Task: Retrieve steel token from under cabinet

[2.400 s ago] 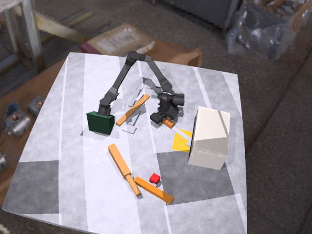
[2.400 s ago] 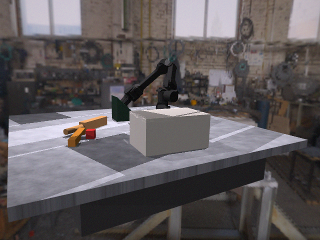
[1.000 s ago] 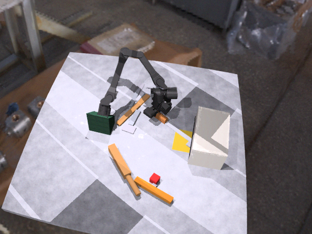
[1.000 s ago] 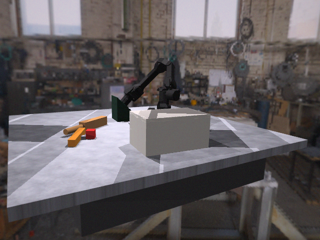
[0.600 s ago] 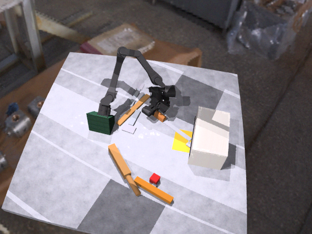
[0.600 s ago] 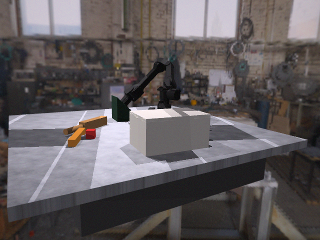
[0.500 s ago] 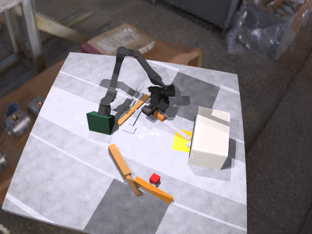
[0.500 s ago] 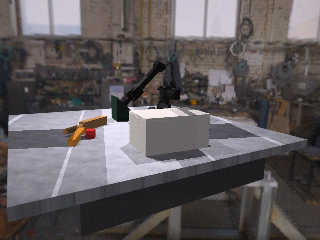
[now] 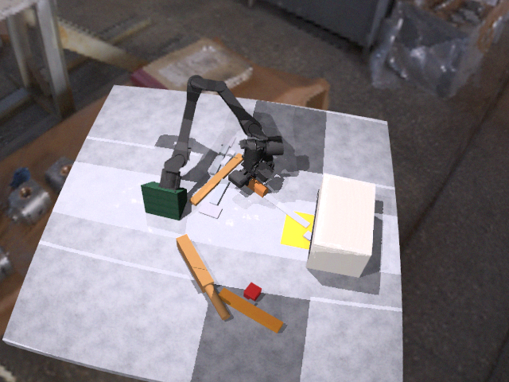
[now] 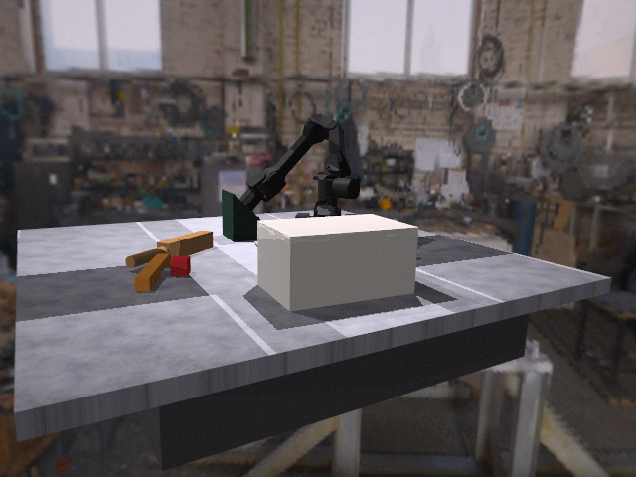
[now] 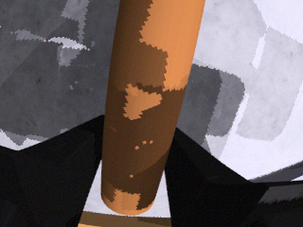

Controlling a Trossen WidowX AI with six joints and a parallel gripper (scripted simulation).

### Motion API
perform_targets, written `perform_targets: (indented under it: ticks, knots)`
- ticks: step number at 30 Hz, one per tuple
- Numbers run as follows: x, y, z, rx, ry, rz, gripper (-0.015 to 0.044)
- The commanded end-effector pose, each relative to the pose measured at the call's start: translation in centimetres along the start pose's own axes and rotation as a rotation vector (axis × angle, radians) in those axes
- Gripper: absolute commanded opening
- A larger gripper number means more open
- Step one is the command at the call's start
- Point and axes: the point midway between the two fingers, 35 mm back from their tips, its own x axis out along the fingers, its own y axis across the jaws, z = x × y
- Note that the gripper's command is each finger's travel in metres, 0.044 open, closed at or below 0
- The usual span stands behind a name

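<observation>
The cream cabinet stands on the table. The yellow marked area lies at its front, partly hidden by the cabinet. My gripper is shut on the orange handle of a tool, low over the table, short of the yellow area. The tool's thin pale blade reaches over the yellow area, its end near the cabinet's front. A small pale flat piece, apparently the token, shows beside the blade end at the cabinet's front edge, partly hidden; I cannot tell whether they touch.
An orange bar and pale flat pieces lie between gripper and the green block at the arm's base. An orange paddle-like piece, another orange bar and a red cube lie apart.
</observation>
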Motion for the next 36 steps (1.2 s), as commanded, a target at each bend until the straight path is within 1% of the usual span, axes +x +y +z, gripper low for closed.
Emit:
perform_targets:
  ticks: [1,24,36]
  knots:
    - [0.0,0.0,-0.3,0.002,0.001,-0.001,0.0]
    - [-0.3,0.1,-2.6,0.005,0.003,-0.002,0.0]
    - [-0.3,0.6,-2.8,0.076,0.003,-0.002,0.0]
